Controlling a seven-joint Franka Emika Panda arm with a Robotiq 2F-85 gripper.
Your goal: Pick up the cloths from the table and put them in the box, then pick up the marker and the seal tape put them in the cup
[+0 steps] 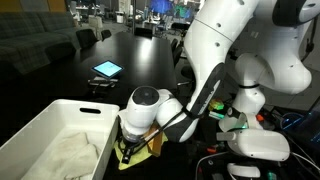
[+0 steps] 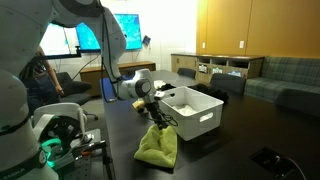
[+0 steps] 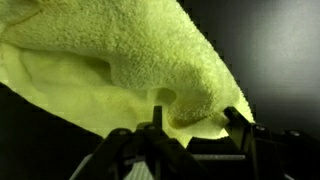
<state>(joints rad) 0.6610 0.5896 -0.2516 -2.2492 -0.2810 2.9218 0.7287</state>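
A yellow-green cloth lies under my open gripper on the dark table beside the white box. In the wrist view the cloth fills the picture and a fold of it sits between the two fingers. In an exterior view the gripper is at the box's near corner with the yellow cloth under it. A pale cloth lies inside the box. The marker, the seal tape and the cup are out of view.
A lit tablet and a small dark object lie farther back on the black table. Another dark object lies near the table's front. The robot base and cables stand close by.
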